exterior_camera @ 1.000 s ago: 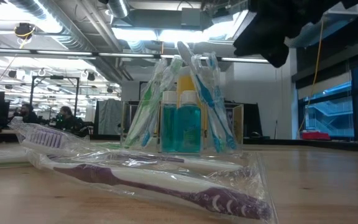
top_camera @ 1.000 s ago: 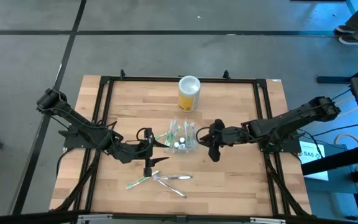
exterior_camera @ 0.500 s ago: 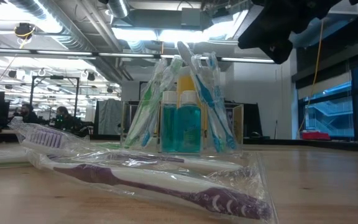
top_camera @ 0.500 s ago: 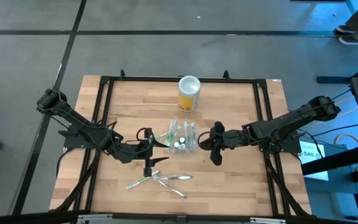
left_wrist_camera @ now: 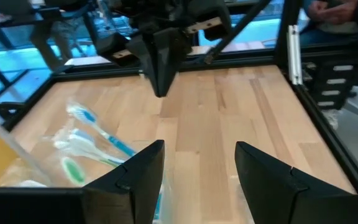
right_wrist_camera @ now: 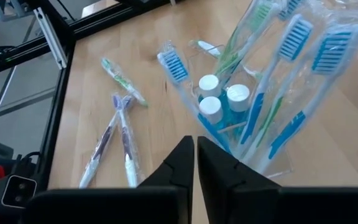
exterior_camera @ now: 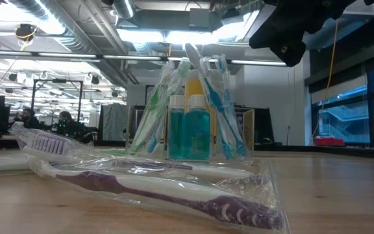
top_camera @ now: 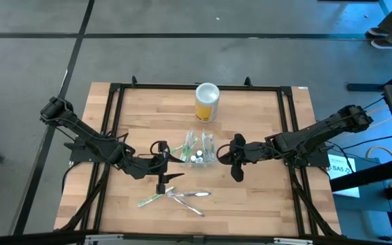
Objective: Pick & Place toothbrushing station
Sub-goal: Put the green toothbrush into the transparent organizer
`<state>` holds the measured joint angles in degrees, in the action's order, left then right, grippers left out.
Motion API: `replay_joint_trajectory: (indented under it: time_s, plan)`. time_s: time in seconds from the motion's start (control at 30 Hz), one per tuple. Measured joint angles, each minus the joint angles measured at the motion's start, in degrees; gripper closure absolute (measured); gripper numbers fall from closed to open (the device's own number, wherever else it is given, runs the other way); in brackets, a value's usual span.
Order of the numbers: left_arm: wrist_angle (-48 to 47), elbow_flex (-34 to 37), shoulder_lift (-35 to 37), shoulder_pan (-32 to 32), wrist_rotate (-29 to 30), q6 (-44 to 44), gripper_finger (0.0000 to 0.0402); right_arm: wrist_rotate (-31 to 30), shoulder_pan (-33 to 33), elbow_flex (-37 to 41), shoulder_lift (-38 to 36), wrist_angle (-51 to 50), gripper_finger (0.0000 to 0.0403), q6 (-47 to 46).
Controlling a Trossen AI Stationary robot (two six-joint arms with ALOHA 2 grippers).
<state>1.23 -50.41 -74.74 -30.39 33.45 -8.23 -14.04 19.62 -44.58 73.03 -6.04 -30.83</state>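
The right claw (top_camera: 235, 165) has just pinched its fingers together: in its own wrist view the two dark fingers (right_wrist_camera: 176, 163) meet with only a hairline between them, and nothing sits in that line. It has also drifted a little away from the toothbrushing station (top_camera: 199, 149), so it hangs just beside the clear holder's right side, clenched on air. To my eye that looks like a finished drop-off, with the arm tidying itself to back away, not the start of a grab.

The station stands upright near the middle of the counter (top_camera: 264, 204), in front of the yellow canister (top_camera: 207, 102) and well apart from it. The left claw (top_camera: 163, 158) has not stirred; it waits on the station's other side with its fingers spread and nothing between them.

Counting: one station; in it three white-capped bottles (right_wrist_camera: 222, 102) of teal liquid and what I make out as five wrapped brushes (right_wrist_camera: 289, 68), though the overlapping plastic makes that uncertain. Loose on the counter lie two purple brushes (right_wrist_camera: 118, 134) side by side and two green brushes (right_wrist_camera: 122, 82). One canister. Two arms.
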Motion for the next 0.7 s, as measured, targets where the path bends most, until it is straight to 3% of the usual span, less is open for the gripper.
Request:
replay_joint_trajectory:
  time_s: [0.3,0.7]
  plan:
    - [-6.1,0.0,0.0,0.0,-7.2,-0.9,0.0208,0.1,0.0,0.0,0.0,0.0,0.0367,0.0]
    - [-37.2,0.0,0.0,3.6,-5.0,-17.0,0.0208,0.1,0.0,0.0,0.0,0.0,0.0353,0.2]
